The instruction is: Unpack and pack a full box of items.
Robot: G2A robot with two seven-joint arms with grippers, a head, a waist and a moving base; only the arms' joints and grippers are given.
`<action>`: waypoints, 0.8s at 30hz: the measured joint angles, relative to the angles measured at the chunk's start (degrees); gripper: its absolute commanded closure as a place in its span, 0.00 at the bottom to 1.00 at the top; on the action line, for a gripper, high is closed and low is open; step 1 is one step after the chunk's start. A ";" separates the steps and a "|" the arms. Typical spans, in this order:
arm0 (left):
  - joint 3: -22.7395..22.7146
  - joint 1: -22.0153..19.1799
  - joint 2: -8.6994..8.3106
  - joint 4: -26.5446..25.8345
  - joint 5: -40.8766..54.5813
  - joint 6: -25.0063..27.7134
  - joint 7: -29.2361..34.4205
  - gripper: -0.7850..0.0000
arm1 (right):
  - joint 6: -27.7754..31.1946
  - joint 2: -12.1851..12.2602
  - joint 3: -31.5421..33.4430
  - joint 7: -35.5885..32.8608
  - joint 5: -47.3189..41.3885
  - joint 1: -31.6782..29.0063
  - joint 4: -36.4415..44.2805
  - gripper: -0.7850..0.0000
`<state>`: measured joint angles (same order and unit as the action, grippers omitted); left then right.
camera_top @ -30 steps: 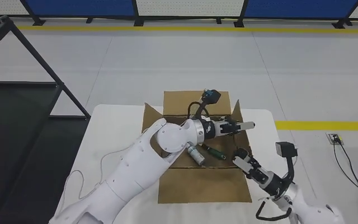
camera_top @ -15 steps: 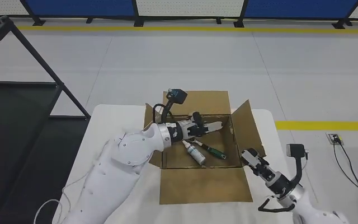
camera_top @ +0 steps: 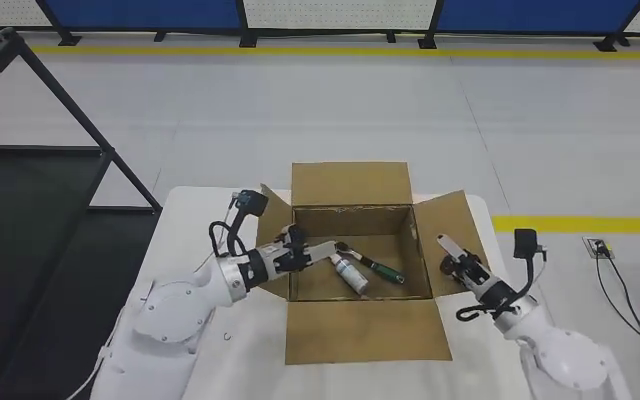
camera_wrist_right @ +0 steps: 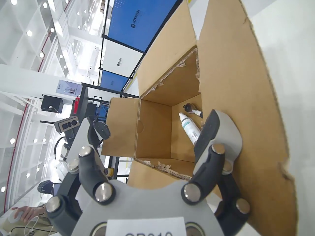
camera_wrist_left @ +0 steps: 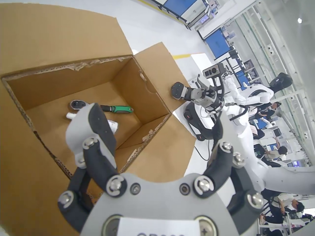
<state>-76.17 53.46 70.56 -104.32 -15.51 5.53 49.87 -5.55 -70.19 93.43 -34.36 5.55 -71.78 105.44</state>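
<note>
An open cardboard box (camera_top: 350, 185) stands mid-table with all its flaps folded out. On its floor lie a white bottle (camera_top: 350, 273) and a green-handled tool (camera_top: 378, 267). My left gripper (camera_top: 305, 243) is at the box's left wall, open and holding nothing. My right gripper (camera_top: 447, 250) is above the right flap (camera_top: 462, 225), also open and empty. In the left wrist view, one finger (camera_wrist_left: 98, 128) partly covers the bottle (camera_wrist_left: 113, 124), and the tool (camera_wrist_left: 119, 109) lies beyond it. The right wrist view shows the bottle (camera_wrist_right: 190, 126) inside the box (camera_wrist_right: 233, 57).
The white table (camera_top: 200, 225) has bare room left of the box and a narrow strip to its right. The front flap (camera_top: 365, 332) lies flat toward me. A black frame (camera_top: 90, 140) stands off the table's far left.
My left gripper pulled back from the right flap, across the box, to its left wall. The right flap fell outward. My right gripper moved over that flap.
</note>
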 measured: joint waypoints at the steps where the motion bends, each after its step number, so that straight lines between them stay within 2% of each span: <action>1: -0.39 0.42 -0.10 -0.09 0.20 0.03 -0.01 0.00 | -0.49 0.04 -0.17 -0.20 0.00 0.67 -0.79 0.00; 11: -3.20 3.30 -0.99 0.02 1.54 0.30 -0.29 0.00 | -6.37 0.42 -2.83 -3.62 -0.42 5.38 -7.04 0.00; 24: -5.18 4.89 -1.84 0.01 1.68 -0.41 -2.12 0.00 | -6.42 1.00 -5.47 -8.04 -1.16 6.28 -7.60 0.00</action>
<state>-81.34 58.35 68.72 -104.31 -13.83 5.12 47.75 -11.98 -69.19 87.96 -42.40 4.39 -65.50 97.84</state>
